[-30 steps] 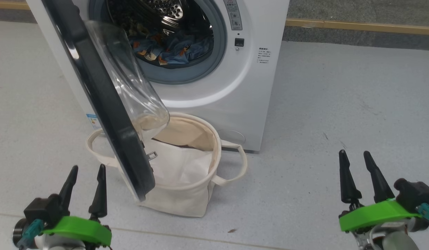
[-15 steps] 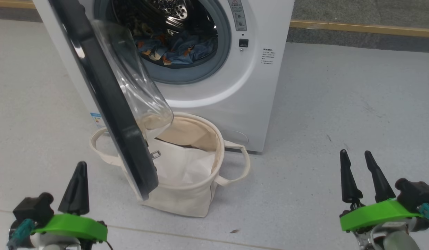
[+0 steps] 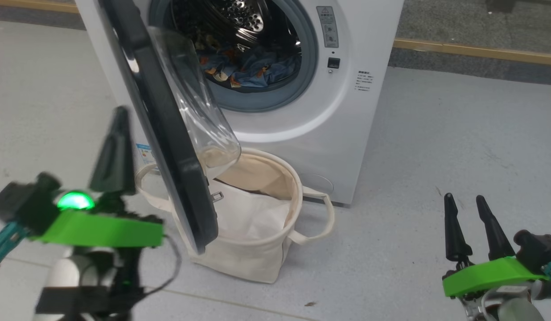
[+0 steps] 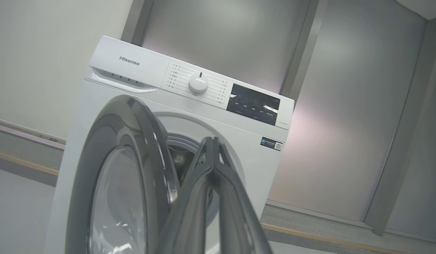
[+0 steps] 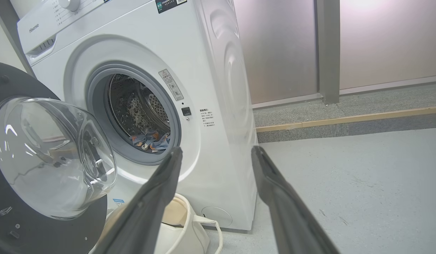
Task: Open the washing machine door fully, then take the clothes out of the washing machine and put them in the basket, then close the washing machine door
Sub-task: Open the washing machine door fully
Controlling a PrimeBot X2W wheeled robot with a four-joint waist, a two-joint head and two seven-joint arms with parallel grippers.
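We see the washing machine (image 3: 355,111) standing on the grey floor (image 3: 436,133) with the washing machine door (image 3: 168,133) swung partway out on its left side, its black frame edge-on to the head view and its clear glass bowl (image 3: 199,111) bulging toward the opening. The clothes (image 3: 251,67) lie in a crumpled blue heap at the bottom of the steel drum (image 3: 244,18), just behind the grey rim, with none of them hanging out. The basket (image 3: 240,254) sits on the floor right against the front of the washer, below the opening, and the lower edge of the door hangs over its left part; inside it we find a flat white sheet (image 3: 253,214). The left tool (image 3: 120,113) is raised beside the outer face of the door (it is blurred in the head view), its two dark fingers pressed together into a single point with nothing between them, and a gap shows between it and the door frame. The right tool (image 3: 463,198) hangs low at the right, well apart from the washer and the basket, its fingers spread and empty.
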